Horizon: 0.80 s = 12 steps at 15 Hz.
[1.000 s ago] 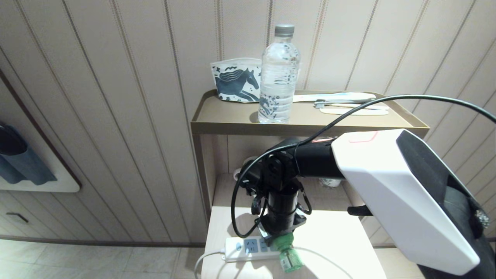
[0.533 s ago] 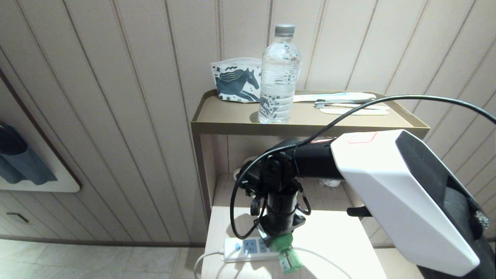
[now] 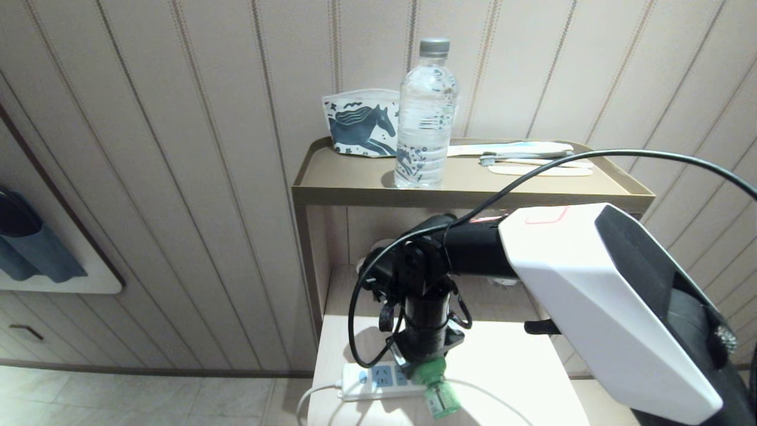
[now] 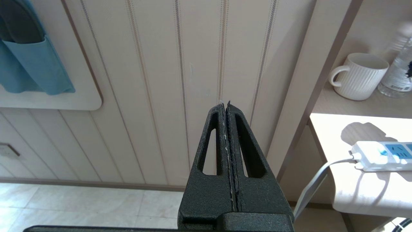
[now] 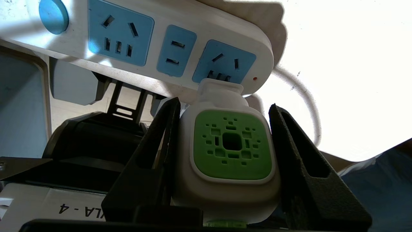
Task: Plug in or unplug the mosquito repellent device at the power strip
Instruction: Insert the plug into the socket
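Right pincer is down over the pale bench, pointing at its top, and it's pinching the small white plastic mosquito repellent device with the green perforated face. One black finger sits on each side of the white body, both touching it.

Device sits between the fingers with its plug end just beyond the fingertips, against the long white plastic power strip with light-blue socket panels. It meets the strip at the end socket, the one farthest from the blue oval button. Can't tell if the prongs are fully seated. From where I stand, the translucent green liquid bottle hangs off the device on the near side of the strip, just below the pincer.

The strip's white cord leaves the button end and drops over the bench edge, off to the side of the pincer.

Left pincer is parked well away from the right one, beside the bench and off its edge, fingers pressed together on nothing, facing the panelled wall.

Behind the right pincer, further back on the bench: a white ribbed ceramic mug. Above it on the brown shelf: a clear plastic water bottle with grey cap and a white pouch with a blue horse print.
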Motion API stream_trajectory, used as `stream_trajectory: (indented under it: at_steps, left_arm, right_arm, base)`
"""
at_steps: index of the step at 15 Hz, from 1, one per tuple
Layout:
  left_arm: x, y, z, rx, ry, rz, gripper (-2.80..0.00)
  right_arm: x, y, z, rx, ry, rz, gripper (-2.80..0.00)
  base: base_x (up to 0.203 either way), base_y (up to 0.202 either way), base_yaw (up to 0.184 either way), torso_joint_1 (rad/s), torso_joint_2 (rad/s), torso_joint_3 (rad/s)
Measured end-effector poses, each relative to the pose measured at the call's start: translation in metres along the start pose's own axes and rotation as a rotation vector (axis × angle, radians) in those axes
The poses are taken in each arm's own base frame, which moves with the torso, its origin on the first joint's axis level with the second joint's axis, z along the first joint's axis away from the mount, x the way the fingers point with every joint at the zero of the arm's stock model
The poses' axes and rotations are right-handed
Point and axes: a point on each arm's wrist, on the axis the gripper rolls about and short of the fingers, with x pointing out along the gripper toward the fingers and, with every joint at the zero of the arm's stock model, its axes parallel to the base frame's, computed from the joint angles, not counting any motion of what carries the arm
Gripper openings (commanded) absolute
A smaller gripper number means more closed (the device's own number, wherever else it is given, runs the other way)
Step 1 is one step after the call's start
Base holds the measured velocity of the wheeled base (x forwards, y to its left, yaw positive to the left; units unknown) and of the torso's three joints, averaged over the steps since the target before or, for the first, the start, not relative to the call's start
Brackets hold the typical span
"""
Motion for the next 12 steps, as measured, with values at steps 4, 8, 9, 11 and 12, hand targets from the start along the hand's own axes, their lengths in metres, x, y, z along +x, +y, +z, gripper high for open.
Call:
stream_trajectory:
  at_steps: [4, 8, 9, 11, 12]
  left_arm:
    - [0.0000, 0.0000, 0.0000, 0.000, 0.000, 0.000, -2.80]
    - [0.0000, 0.0000, 0.0000, 0.000, 0.000, 0.000, -2.80]
    - [0.0000, 0.0000, 0.0000, 0.000, 0.000, 0.000, -2.80]
    - [0.0000, 0.0000, 0.0000, 0.000, 0.000, 0.000, -2.80]
    - [0.0000, 0.0000, 0.0000, 0.000, 0.000, 0.000, -2.80]
  right_arm:
    - [0.0092, 0.0021, 0.0009, -0.003, 0.020, -0.002, -2.80]
    - [0.0119, -0.0008, 0.0012, 0.012, 0.032, -0.002, -2.80]
    - [0.0116, -0.0020, 0.0002, 0.017, 0.036, -0.004, -2.80]
    - [0.0102, -0.0045, -0.0019, 0.027, 0.042, -0.005, -2.80]
    - [0.0106, -0.0052, -0.0030, 0.038, 0.046, -0.007, -2.80]
  base:
    - [0.000, 0.000, 0.000, 0.000, 0.00, 0.000]
    - [0.000, 0.000, 0.000, 0.000, 0.00, 0.000]
    - [0.000, 0.000, 0.000, 0.000, 0.00, 0.000]
    - [0.000, 0.000, 0.000, 0.000, 0.00, 0.000]
    - [0.000, 0.000, 0.000, 0.000, 0.00, 0.000]
